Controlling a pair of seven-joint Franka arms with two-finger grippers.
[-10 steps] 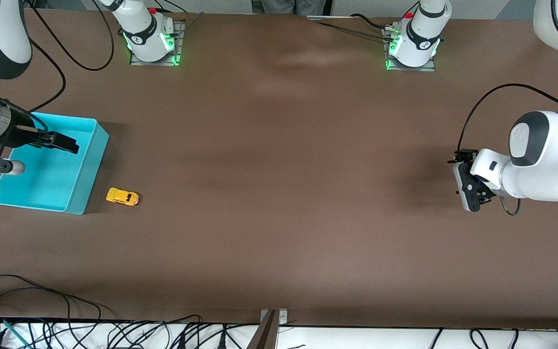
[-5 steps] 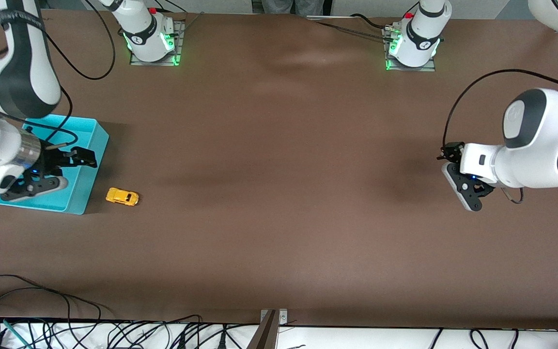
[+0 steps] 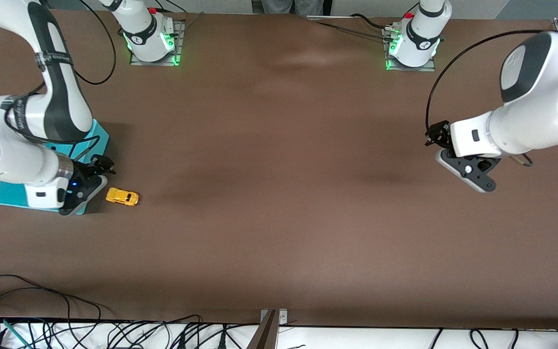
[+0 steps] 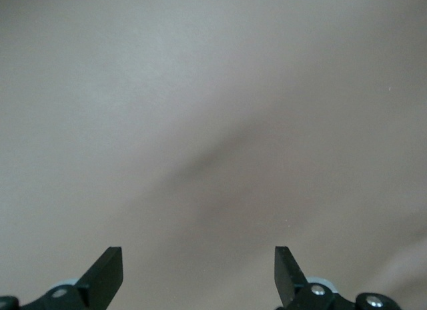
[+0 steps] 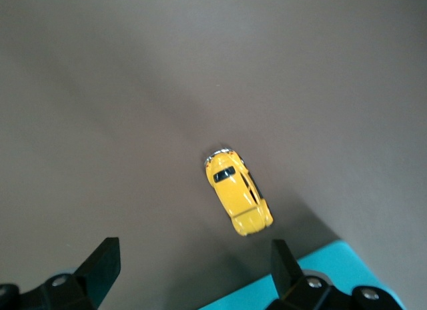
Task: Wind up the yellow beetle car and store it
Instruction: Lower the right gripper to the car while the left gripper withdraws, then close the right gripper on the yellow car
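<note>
The yellow beetle car [image 3: 122, 196] stands on the brown table, just beside the teal bin's [image 3: 100, 133] corner nearest the front camera. In the right wrist view the car [image 5: 238, 200] lies ahead of the open fingers, not between them. My right gripper [image 3: 96, 180] hangs open and empty over that bin corner, close beside the car; it shows open in its own view [image 5: 192, 267]. My left gripper [image 3: 453, 160] is open and empty over bare table at the left arm's end; its wrist view [image 4: 197, 273] shows only table.
The right arm covers most of the teal bin, whose edge shows in the right wrist view [image 5: 333, 270]. Cables [image 3: 41, 310] lie along the table's edge nearest the front camera. A metal bracket [image 3: 271, 322] sits at that edge.
My right arm swung from over the bin's inside to its corner beside the car and lowered. My left arm shifted toward the bases. The car has not moved.
</note>
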